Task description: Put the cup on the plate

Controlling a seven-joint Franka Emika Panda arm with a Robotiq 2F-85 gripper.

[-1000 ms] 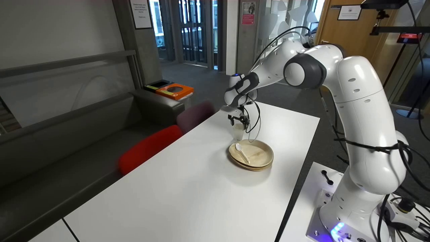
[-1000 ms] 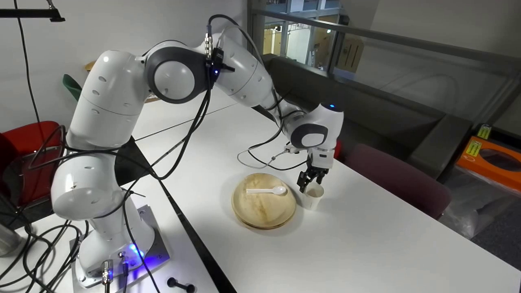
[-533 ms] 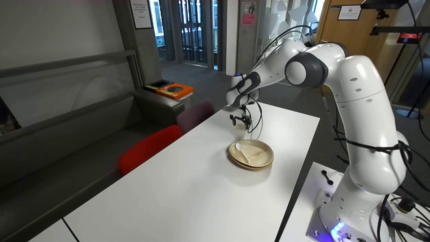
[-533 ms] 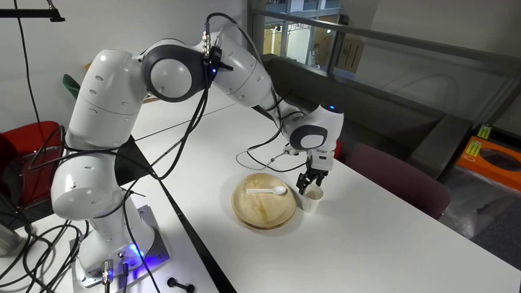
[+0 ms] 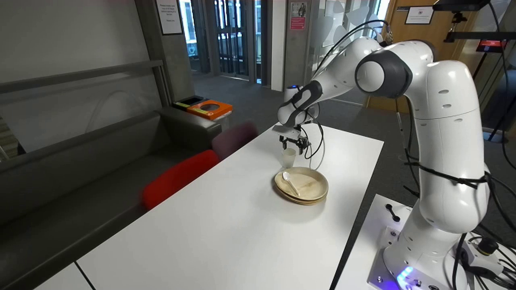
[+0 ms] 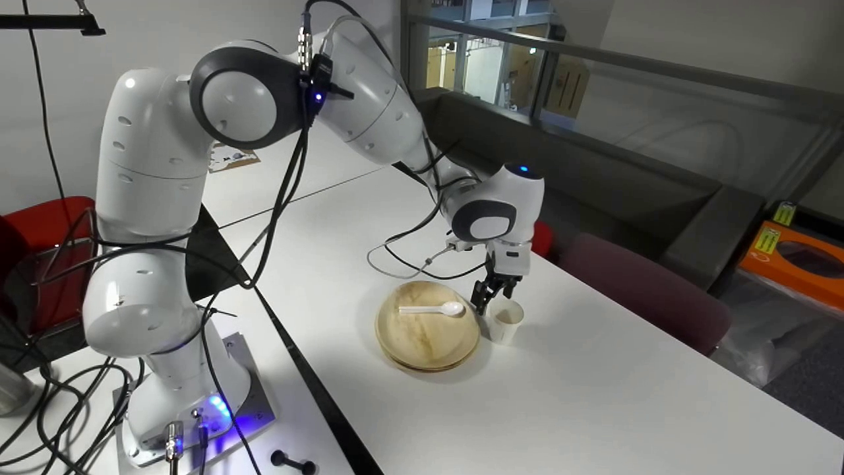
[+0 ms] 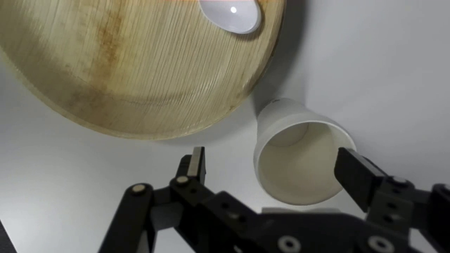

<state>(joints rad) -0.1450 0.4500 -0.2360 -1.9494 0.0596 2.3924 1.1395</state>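
Observation:
The pale cup (image 5: 288, 159) stands upright on the white table, close beside the plate; it also shows in an exterior view (image 6: 504, 330) and the wrist view (image 7: 299, 168). The tan plate (image 5: 310, 188) lies on a small stack, with a white spoon on it; it also shows in an exterior view (image 6: 422, 340) and the wrist view (image 7: 147, 77). My gripper (image 7: 270, 153) is open and empty. It is just above the cup in both exterior views (image 5: 293, 148) (image 6: 494, 301). In the wrist view the right finger overlaps the cup's right rim; the left finger is well apart from the cup.
The white spoon (image 5: 291, 183) lies on the plate, its bowl toward the cup side. Loose cables (image 6: 415, 254) hang by the wrist over the table (image 6: 593, 396). A red chair (image 5: 179, 177) and a purple chair (image 6: 643, 290) stand at the table's edge.
My gripper has moved sideways over the cup, toward the robot base, and the arm has drawn back and risen a little. The cup has shifted very slightly. The plate has not moved.

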